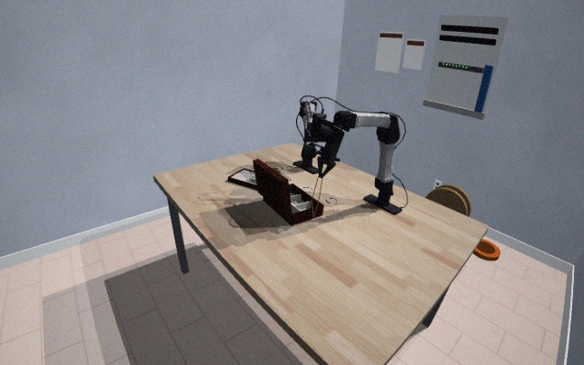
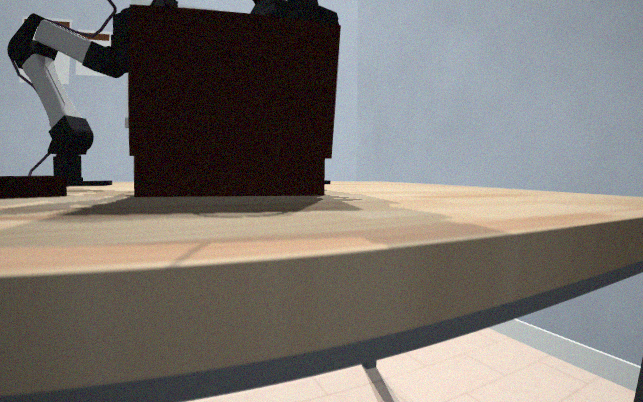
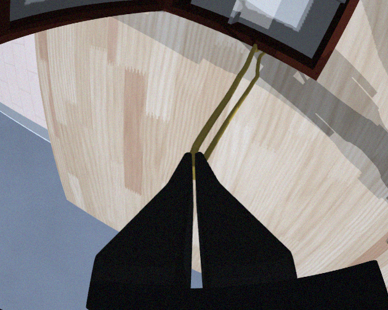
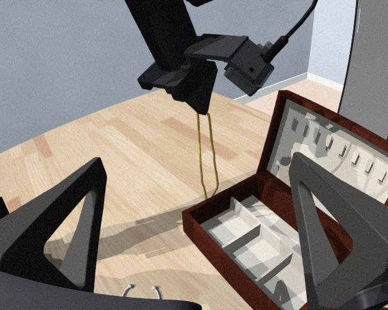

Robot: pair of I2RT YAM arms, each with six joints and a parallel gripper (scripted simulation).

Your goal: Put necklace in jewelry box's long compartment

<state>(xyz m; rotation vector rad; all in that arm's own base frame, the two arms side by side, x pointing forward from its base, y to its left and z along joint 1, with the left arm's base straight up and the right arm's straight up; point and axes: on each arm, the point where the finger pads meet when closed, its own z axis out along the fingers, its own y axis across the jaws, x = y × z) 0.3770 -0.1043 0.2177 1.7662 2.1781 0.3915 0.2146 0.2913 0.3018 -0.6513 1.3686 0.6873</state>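
My left gripper [image 1: 321, 175] [image 3: 193, 162] [image 4: 202, 112] is shut on the yellow necklace [image 3: 217, 115] [image 4: 200, 156], which hangs as two long strands. Its lower end is at the outer side of the jewelry box's [image 1: 305, 218] [image 4: 217, 248] short end wall, not inside; the right wrist view hides its lowest part behind the rim. The long compartment [image 4: 269, 211] runs along the lid side, beside the small square ones. My right gripper [image 4: 196, 164] is open and empty, above the box's other side. A silver bangle [image 1: 331, 202] [image 4: 158, 293] lies on the table beside the box.
The box's raised lid [image 1: 271, 191] [image 2: 234, 100] [image 4: 341, 120] stands upright along its back, with hooks inside. A shallow dark-framed tray [image 1: 244, 183] [image 2: 14, 187] lies beyond the box. Another bangle [image 1: 307, 188] is near the box's far side. The arms' wrists are close together.
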